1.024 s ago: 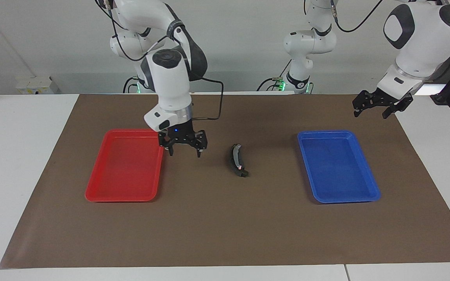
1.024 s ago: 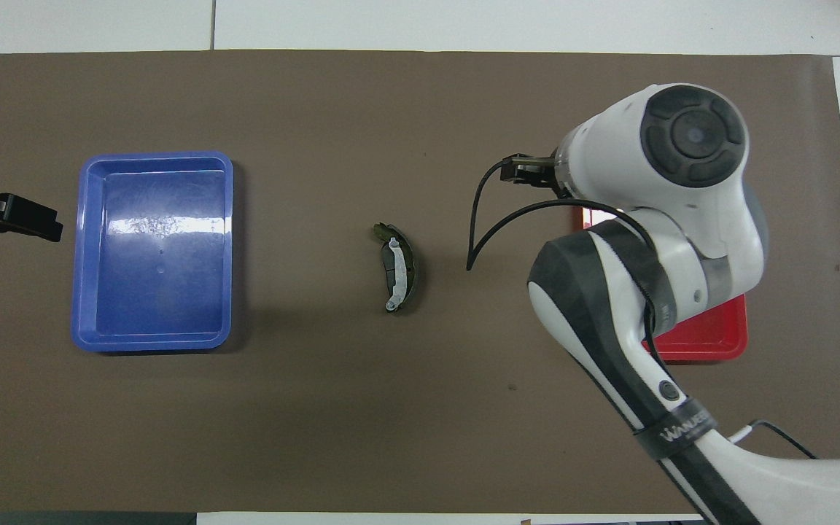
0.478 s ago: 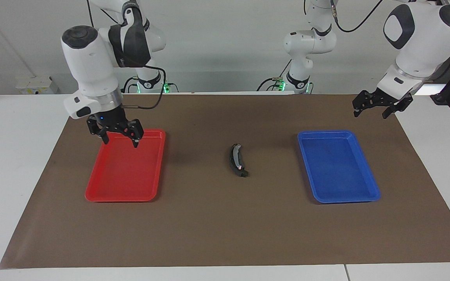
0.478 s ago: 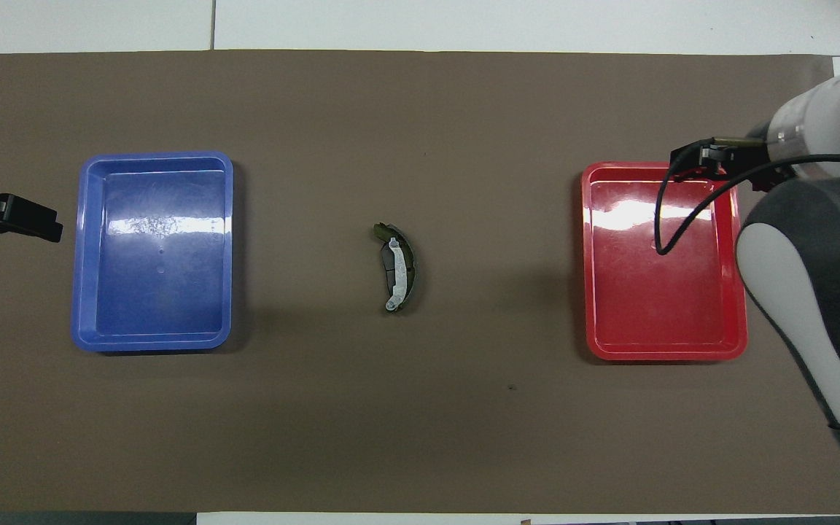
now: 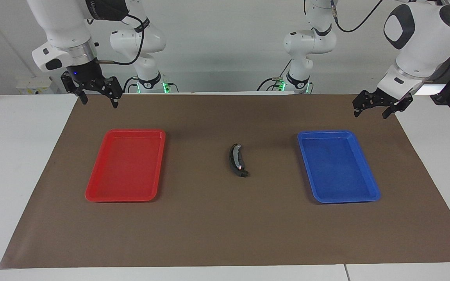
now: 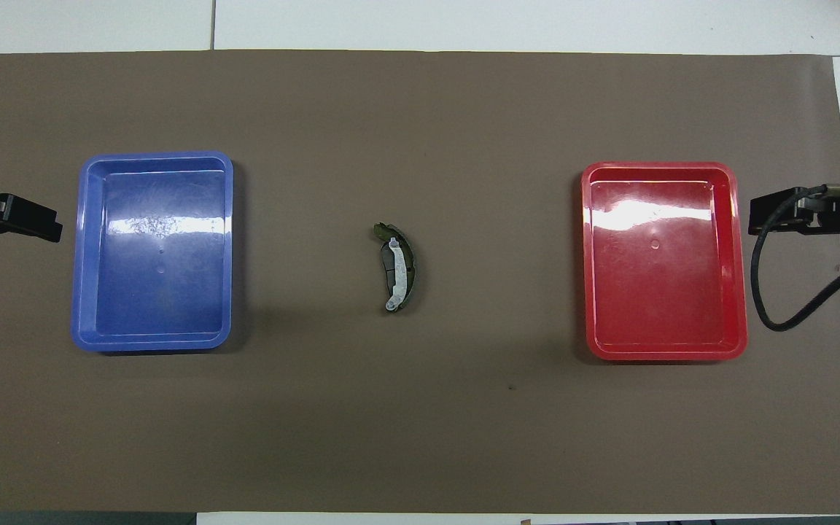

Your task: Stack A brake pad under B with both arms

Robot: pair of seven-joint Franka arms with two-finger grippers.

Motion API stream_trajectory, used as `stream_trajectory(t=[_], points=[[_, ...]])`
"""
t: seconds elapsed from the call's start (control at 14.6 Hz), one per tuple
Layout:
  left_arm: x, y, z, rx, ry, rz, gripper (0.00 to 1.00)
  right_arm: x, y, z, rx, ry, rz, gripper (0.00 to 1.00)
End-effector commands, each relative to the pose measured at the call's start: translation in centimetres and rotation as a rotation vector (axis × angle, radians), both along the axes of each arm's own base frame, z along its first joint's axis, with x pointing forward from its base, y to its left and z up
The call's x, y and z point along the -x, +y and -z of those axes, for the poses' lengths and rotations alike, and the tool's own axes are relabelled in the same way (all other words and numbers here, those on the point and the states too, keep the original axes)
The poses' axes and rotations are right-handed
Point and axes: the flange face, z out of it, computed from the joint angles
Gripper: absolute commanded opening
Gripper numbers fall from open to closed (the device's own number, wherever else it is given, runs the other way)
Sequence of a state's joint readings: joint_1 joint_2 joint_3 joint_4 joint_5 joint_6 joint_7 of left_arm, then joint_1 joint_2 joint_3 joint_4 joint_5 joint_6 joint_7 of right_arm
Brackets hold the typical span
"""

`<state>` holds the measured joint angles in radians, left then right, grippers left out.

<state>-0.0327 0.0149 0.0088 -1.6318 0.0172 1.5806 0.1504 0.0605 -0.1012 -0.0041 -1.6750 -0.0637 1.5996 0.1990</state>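
Brown mat (image 5: 209,226), stacked pads (image 6: 397,268)

We see two arms (image 5: 416,43) with glossy white shells, rounded joints capped in dark grey and black trim bands, one sleeve lettered in white. Each ends in a black skeletal gripper: the right gripper (image 5: 97,95) below a silver wrist ring with a small blue light, the left gripper (image 5: 371,110) below a white wrist. Black cables loop along the links, and green lights glow at the bases.
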Motion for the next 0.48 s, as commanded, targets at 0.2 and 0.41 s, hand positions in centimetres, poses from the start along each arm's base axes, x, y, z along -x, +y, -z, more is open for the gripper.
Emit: stream_trajectory(t=[0.2, 0.41], points=[[0.58, 0.69, -0.23, 0.006, -0.014, -0.009, 1.0, -0.93, -0.34, -1.04, -0.007, 0.043, -0.073, 1.0], [0.58, 0.69, -0.23, 0.006, -0.014, -0.009, 1.0, -0.73, -0.07, -0.81, -0.01, 0.048, -0.074, 1.0]])
